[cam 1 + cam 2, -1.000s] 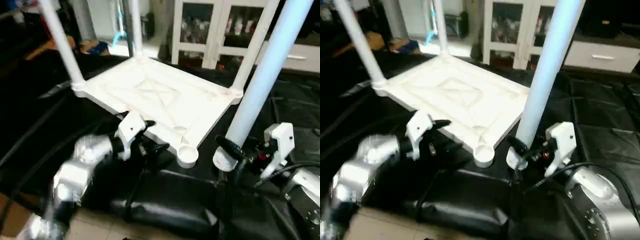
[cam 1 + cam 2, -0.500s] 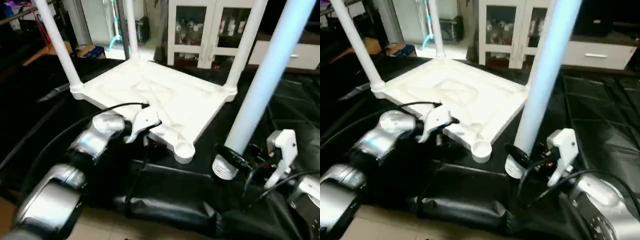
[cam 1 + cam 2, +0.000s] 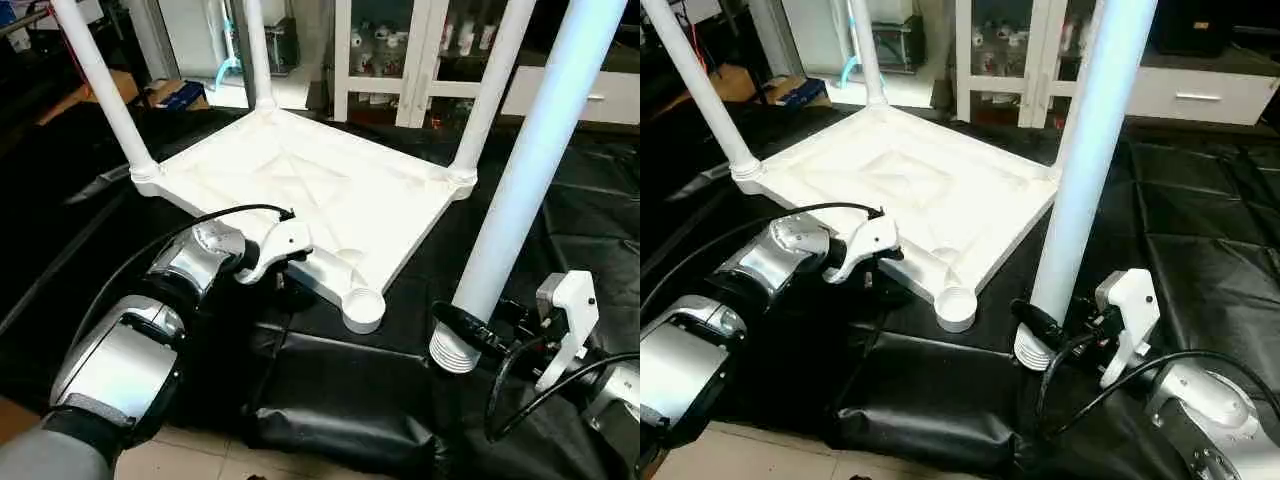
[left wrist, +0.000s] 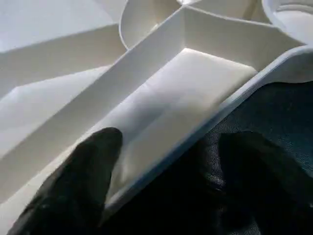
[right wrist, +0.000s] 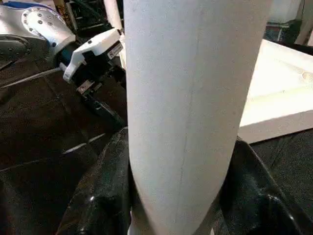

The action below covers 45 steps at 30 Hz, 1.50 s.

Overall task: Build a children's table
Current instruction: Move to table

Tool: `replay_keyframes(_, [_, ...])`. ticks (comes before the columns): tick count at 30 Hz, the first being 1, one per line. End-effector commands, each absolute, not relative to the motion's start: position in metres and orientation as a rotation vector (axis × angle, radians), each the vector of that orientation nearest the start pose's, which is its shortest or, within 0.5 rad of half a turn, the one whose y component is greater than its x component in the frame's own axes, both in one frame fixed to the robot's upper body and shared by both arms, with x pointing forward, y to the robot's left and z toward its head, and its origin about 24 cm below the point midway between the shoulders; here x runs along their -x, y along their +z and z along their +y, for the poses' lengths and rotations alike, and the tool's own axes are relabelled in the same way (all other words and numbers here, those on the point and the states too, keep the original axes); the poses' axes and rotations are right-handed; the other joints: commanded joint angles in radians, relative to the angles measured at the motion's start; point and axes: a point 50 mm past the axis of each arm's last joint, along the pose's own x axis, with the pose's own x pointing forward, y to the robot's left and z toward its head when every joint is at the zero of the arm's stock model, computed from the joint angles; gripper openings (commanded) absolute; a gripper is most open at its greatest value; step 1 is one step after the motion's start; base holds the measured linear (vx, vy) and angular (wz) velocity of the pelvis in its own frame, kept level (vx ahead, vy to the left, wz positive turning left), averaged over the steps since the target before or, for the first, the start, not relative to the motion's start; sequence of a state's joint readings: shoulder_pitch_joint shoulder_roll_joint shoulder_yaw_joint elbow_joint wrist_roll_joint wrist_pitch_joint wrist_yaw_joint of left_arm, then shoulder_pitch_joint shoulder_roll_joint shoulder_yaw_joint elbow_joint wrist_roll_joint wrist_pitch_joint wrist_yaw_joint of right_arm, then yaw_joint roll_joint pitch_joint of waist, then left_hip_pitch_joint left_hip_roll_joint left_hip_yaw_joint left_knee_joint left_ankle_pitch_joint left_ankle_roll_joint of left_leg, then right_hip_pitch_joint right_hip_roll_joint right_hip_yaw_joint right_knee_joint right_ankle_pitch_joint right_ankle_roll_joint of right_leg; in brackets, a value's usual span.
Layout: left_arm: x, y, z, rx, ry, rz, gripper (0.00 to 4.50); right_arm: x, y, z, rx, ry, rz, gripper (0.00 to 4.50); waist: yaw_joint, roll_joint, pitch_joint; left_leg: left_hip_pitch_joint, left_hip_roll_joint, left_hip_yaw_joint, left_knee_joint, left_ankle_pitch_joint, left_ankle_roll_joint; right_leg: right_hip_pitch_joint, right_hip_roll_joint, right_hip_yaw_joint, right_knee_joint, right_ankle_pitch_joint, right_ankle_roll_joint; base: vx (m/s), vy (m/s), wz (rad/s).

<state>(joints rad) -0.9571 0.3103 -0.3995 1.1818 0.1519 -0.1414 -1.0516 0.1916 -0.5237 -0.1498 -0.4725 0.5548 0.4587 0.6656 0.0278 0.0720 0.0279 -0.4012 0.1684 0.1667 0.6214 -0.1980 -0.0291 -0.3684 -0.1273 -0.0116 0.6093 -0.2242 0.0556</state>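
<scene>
Black padded mats cover the floor of a cluttered room, with a white glass-door cabinet standing at twelve o'clock behind the work. On the mats the table top lies underside up, its X-ribs showing.

Starting at nine o'clock, the left gripper reaches in to the near edge of the top. In the left wrist view its two black fingers stand spread wide on either side of the top's rim, one over the white inner face and one over the dark mat outside; whether they press on the plastic I cannot tell.

Three legs already stand upright in corner sockets: one at ten o'clock, one at twelve and one at about two. The near corner socket, toward six o'clock on the top, is open and empty.

Just beside it, at four o'clock, the right gripper is closed round the fourth leg, gripping it low down, just above its ribbed end. That end hangs near the mat, beside the empty socket and not over it.

By my reading the build is three-quarters finished. What remains is to carry the held leg across over the last socket, seat it, and then turn the table onto its feet.
</scene>
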Motion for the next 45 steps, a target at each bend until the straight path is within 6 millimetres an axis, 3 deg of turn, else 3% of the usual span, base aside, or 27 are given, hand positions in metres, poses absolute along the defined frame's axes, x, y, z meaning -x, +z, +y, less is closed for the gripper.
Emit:
replay_keyframes(1, [-0.362,0.066,0.135,-0.666,-1.247,0.542,3.60,-0.199,0.109,-0.200,-0.008,0.748,0.128,1.85,0.001,-0.017,-0.054,0.029,0.041,-0.010,-0.088,-0.184,0.079,0.032,-0.013,0.001,-0.061,0.037,-0.302,0.000,0.000,0.00])
replay_keyframes(10, [-0.360,0.060,0.137,-0.801,-1.264,0.602,2.91,-0.201,0.108,-0.201,-0.003,0.741,0.127,1.85,0.005,-0.016,-0.055,0.027,0.042,-0.008,-0.085,-0.152,0.093,0.031,-0.014,0.001,-0.059,0.085,-0.295,0.000,0.000,0.00])
replay_keyframes(14, [-0.359,0.051,0.147,-0.870,-1.207,0.718,2.59,-0.201,0.107,-0.200,-0.001,0.740,0.128,1.85,0.001,-0.015,-0.051,0.027,0.043,-0.008,-0.090,-0.187,0.074,0.031,-0.015,0.001,-0.063,0.037,-0.291,0.000,0.000,0.00])
replay_keyframes(20, [-0.354,0.040,0.155,-0.825,-1.137,0.810,2.16,-0.200,0.107,-0.200,-0.003,0.737,0.128,1.85,-0.007,-0.014,-0.047,0.026,0.043,-0.009,-0.097,-0.231,0.050,0.031,-0.014,0.001,-0.069,-0.020,-0.282,0.000,0.000,0.00])
replay_keyframes(23, [-0.352,0.036,0.157,-0.739,-1.086,0.828,1.97,-0.200,0.107,-0.199,-0.004,0.736,0.128,1.85,-0.015,-0.014,-0.043,0.027,0.041,-0.009,-0.102,-0.274,0.041,0.030,-0.015,0.002,-0.077,-0.100,-0.273,0.000,0.000,0.00])
replay_keyframes(29, [-0.346,0.030,0.165,-0.605,-0.990,0.891,1.82,-0.199,0.106,-0.199,-0.006,0.736,0.129,1.85,-0.038,-0.014,-0.039,0.023,0.037,-0.012,-0.111,-0.324,0.025,0.028,-0.017,0.003,-0.090,-0.261,-0.221,0.000,0.000,0.00])
replay_keyframes(30, [-0.342,0.028,0.170,-0.559,-0.947,0.918,1.80,-0.199,0.106,-0.199,-0.008,0.737,0.129,1.85,-0.041,-0.017,-0.036,0.020,0.037,-0.013,-0.113,-0.323,0.026,0.027,-0.017,0.002,-0.092,-0.291,-0.212,0.000,0.000,0.00])
replay_keyframes(32, [-0.338,0.027,0.173,-0.522,-0.913,0.936,1.80,-0.199,0.106,-0.198,-0.008,0.738,0.129,1.85,-0.049,-0.014,-0.036,0.009,0.033,-0.018,-0.116,-0.295,0.028,0.033,-0.018,-0.002,-0.096,-0.322,-0.191,0.000,0.000,0.00])
replay_keyframes(33, [-0.334,0.028,0.176,-0.498,-0.876,0.948,1.78,-0.199,0.106,-0.198,-0.009,0.739,0.130,1.85,-0.053,-0.014,-0.041,0.013,0.034,-0.019,-0.116,-0.289,0.025,0.032,-0.015,-0.002,-0.095,-0.307,-0.186,0.000,0.000,0.00])
replay_keyframes(35, [-0.329,0.028,0.181,-0.493,-0.818,0.960,1.77,-0.200,0.105,-0.197,-0.008,0.742,0.129,1.85,-0.062,-0.012,-0.039,0.011,0.030,-0.018,-0.117,-0.274,0.036,0.031,-0.009,-0.005,-0.097,-0.268,-0.194,0.000,0.000,0.00])
replay_keyframes(40, [-0.322,0.028,0.185,-0.437,-0.758,0.979,1.70,-0.201,0.105,-0.196,-0.012,0.747,0.128,1.85,-0.078,-0.013,-0.041,0.017,0.030,-0.017,-0.114,-0.284,0.044,0.027,-0.007,-0.003,-0.101,-0.277,-0.207,0.000,0.000,0.00])
replay_keyframes(43, [-0.312,0.032,0.182,-0.386,-0.746,0.984,1.64,-0.201,0.104,-0.195,-0.014,0.752,0.130,1.85,-0.085,-0.012,-0.047,0.018,0.033,-0.015,-0.111,-0.223,0.067,0.031,-0.005,-0.005,-0.092,-0.161,-0.236,0.000,0.000,0.00])
replay_keyframes(45, [-0.305,0.035,0.180,-0.373,-0.749,0.985,1.53,-0.202,0.104,-0.195,-0.015,0.754,0.130,1.85,-0.083,-0.012,-0.048,0.020,0.034,-0.012,-0.106,-0.170,0.102,0.032,-0.004,-0.007,-0.090,-0.078,-0.264,0.000,0.000,0.00])
